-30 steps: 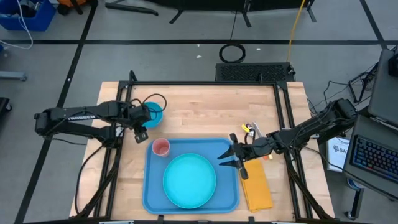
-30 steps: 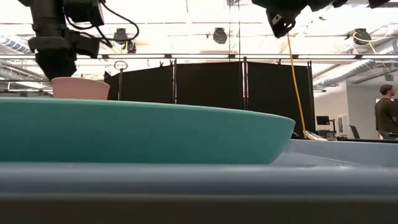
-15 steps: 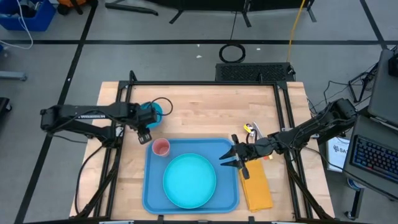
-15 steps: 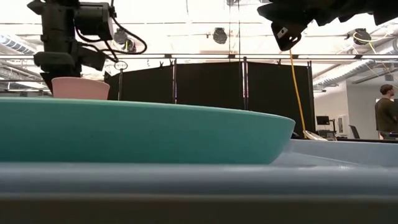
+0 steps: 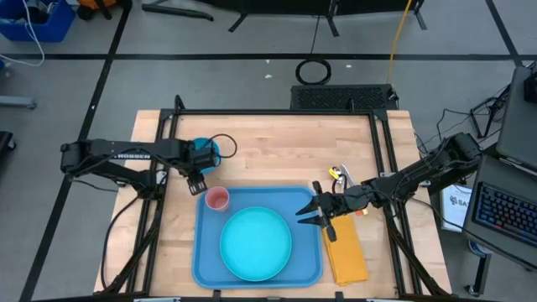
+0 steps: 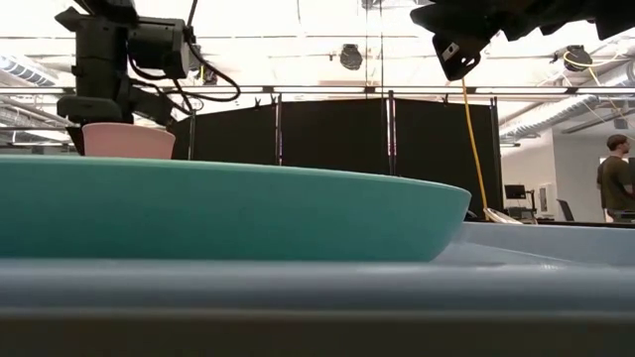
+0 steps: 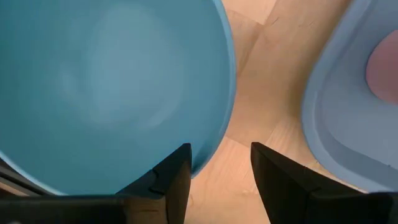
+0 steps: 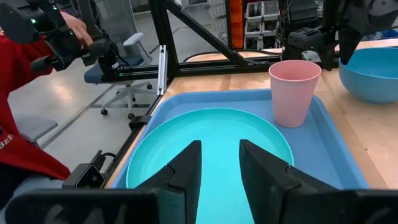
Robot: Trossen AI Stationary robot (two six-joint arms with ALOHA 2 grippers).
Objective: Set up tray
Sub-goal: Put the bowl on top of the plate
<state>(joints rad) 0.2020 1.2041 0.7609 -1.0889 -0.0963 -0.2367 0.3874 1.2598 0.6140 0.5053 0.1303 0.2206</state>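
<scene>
Tray (image 5: 202,252), glossy blue plastic with rounded corners, lies at the table's (image 5: 277,151) front edge, holding a round cyan plate (image 5: 256,243) and pink cup (image 5: 217,199). Left gripper (image 5: 195,181) open over a smooth blue bowl (image 5: 207,151). Right gripper (image 5: 304,214) open over the tray's right rim, beside a yellow cloth (image 5: 346,254).

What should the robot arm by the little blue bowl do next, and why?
Probably lower the left gripper a little so its jaws straddle the blue bowl's rim, then close. The jaws are open right at the bowl's edge, and the bowl still sits on the wooden table beside the tray, which already holds the plate and pink cup.
</scene>
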